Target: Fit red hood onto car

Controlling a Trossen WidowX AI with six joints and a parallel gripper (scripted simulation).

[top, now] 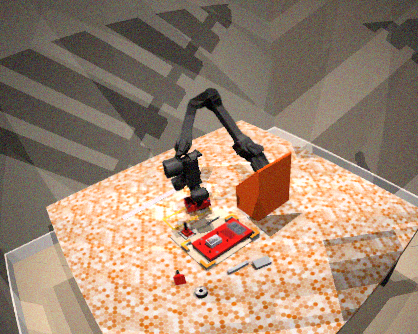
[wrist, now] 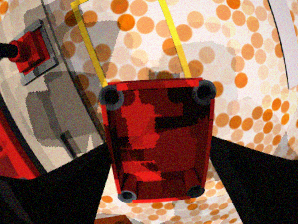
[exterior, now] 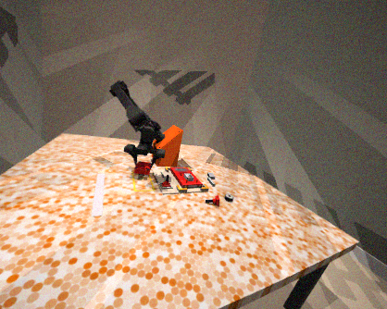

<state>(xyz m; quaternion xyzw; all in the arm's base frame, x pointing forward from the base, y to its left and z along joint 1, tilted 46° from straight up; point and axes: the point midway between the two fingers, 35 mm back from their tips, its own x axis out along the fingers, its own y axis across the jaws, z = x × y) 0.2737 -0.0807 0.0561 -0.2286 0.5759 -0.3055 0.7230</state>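
Note:
The red hood [top: 197, 204] [exterior: 142, 168] [wrist: 150, 145] is held just above the table, over a yellow outline; the wrist view shows its hollow and dark corner rings. My gripper [top: 198, 198] [exterior: 144, 166] [wrist: 159, 145] is shut on the hood, a finger at each long side. The red chassis [top: 229, 238] [exterior: 179, 172] [wrist: 17, 152] sits in the jig [top: 197, 257] between yellow corner brackets, beside the gripper. The engine block [top: 213, 241] [exterior: 188, 177] stands on its deck. The pegs around it are tiny dark marks in the top view.
An orange panel [top: 272, 187] [exterior: 173, 147] stands upright behind the jig. A red piece with a black knob [top: 187, 231] [exterior: 167, 183] [wrist: 34, 51] is beside the chassis. Another red piece [top: 179, 278] [exterior: 215, 201], a wheel [top: 201, 291] [exterior: 229, 197] and a grey block [top: 262, 262] lie in front.

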